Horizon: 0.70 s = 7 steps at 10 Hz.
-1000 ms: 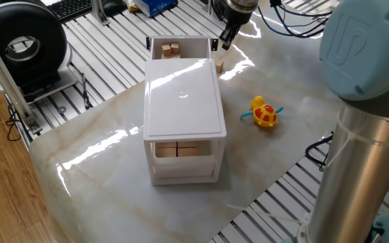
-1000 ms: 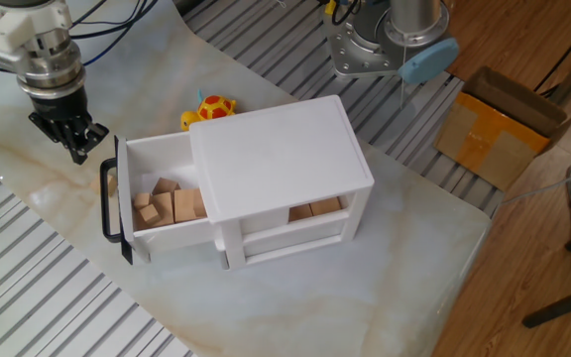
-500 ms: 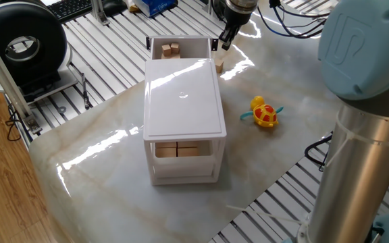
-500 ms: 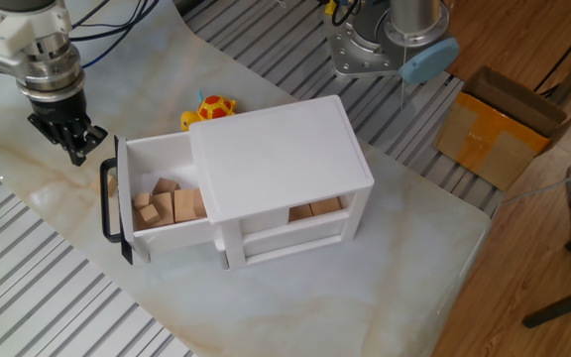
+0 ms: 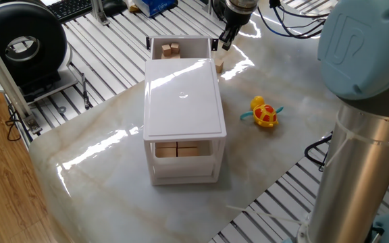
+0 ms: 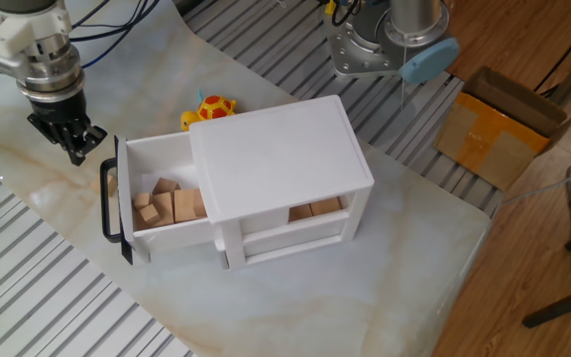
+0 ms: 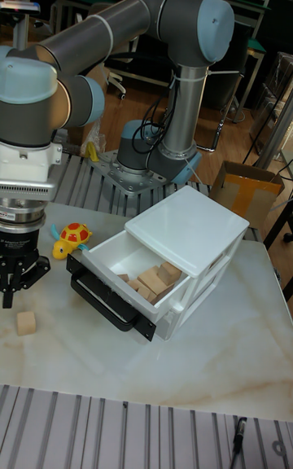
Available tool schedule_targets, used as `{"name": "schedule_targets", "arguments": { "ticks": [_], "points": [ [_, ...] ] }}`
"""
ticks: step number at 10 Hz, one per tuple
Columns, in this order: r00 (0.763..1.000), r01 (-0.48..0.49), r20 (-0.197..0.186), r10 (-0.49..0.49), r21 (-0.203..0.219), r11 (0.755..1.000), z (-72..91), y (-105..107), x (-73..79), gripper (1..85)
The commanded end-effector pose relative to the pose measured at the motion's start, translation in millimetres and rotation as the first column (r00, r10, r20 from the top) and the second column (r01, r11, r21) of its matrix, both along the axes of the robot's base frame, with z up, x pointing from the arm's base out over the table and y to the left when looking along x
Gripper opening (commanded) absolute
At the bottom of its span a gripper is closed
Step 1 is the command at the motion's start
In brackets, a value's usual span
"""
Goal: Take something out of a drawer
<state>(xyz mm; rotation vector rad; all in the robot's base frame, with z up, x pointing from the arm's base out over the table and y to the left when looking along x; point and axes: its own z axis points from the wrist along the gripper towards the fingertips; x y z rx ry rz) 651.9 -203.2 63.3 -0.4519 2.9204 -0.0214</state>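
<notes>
The white top drawer (image 5: 193,44) (image 6: 153,149) (image 7: 111,255) of the small cabinet (image 5: 184,94) stands pulled out. Several pale wooden cubes (image 5: 171,48) (image 6: 162,206) (image 7: 151,282) lie inside it. One more cube (image 7: 26,322) (image 5: 219,66) rests on the marble table beside the drawer front, free of the fingers. My gripper (image 7: 19,290) (image 5: 226,42) (image 6: 77,147) hangs just above that cube, closed, with nothing between its fingers.
A yellow-and-red toy turtle (image 5: 265,113) (image 6: 213,107) (image 7: 72,237) lies on the table near the cabinet. Larger wooden blocks show in a lower drawer (image 5: 178,151). A cardboard box (image 6: 499,134) sits on the floor beyond the table. The arm's base (image 6: 385,45) stands at the table's edge.
The gripper has stayed still near the cube on the table. Nothing else has moved either.
</notes>
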Motion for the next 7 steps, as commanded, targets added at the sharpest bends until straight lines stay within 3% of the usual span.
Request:
{"name": "schedule_targets", "arguments": {
  "ticks": [1,7],
  "points": [
    [1.000,0.007,0.005,-0.007,0.015,1.000,1.5,2.0,1.0,1.0],
    [1.000,0.005,0.002,-0.005,0.013,1.000,2.4,1.5,-0.3,1.0]
  ]
}}
